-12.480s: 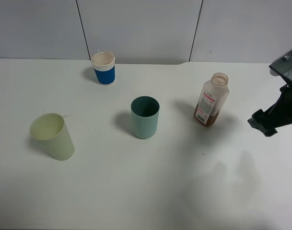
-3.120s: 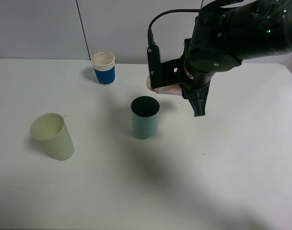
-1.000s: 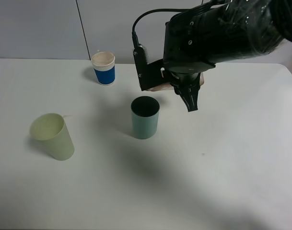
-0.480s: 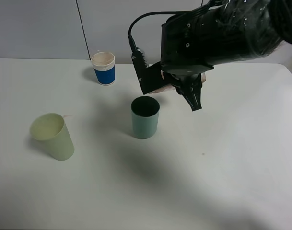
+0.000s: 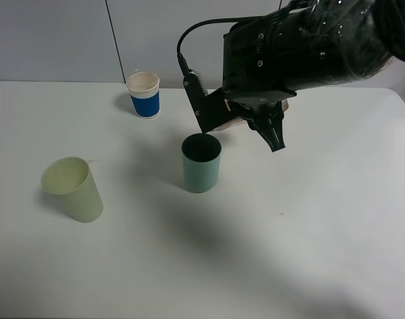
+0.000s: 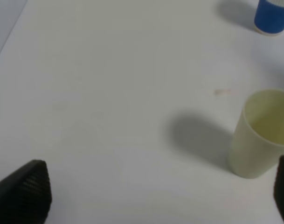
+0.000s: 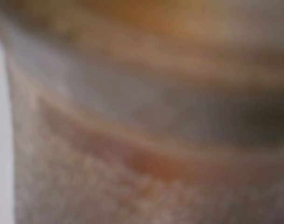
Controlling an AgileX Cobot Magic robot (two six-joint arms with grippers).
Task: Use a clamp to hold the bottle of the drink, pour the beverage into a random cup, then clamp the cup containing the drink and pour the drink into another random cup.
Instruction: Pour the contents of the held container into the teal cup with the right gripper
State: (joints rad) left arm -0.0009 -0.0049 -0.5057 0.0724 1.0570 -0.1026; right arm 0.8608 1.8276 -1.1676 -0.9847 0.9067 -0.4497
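My right gripper (image 5: 247,121) is shut on the bottle of the drink (image 5: 223,122) and holds it tilted just above and behind the teal-green cup (image 5: 201,163). The black arm hides most of the bottle. Up close, the bottle (image 7: 142,140) fills the right wrist view as a blur, with brown beverage (image 7: 179,18) along one side. I can see no stream, and the teal cup's inside looks dark. The blue cup with a white rim (image 5: 143,94) stands at the back left. My left gripper (image 6: 155,196) is open over the bare table, near the pale yellow-green cup (image 6: 260,133).
The pale yellow-green cup (image 5: 74,189) stands at the front left of the white table (image 5: 308,252). A grey panelled wall (image 5: 56,40) runs behind the table. The blue cup (image 6: 273,16) shows at the edge of the left wrist view.
The right arm has turned a little further, so its wrist bracket now sits lower, close to the teal cup's rim. The cups and the left gripper have not moved.
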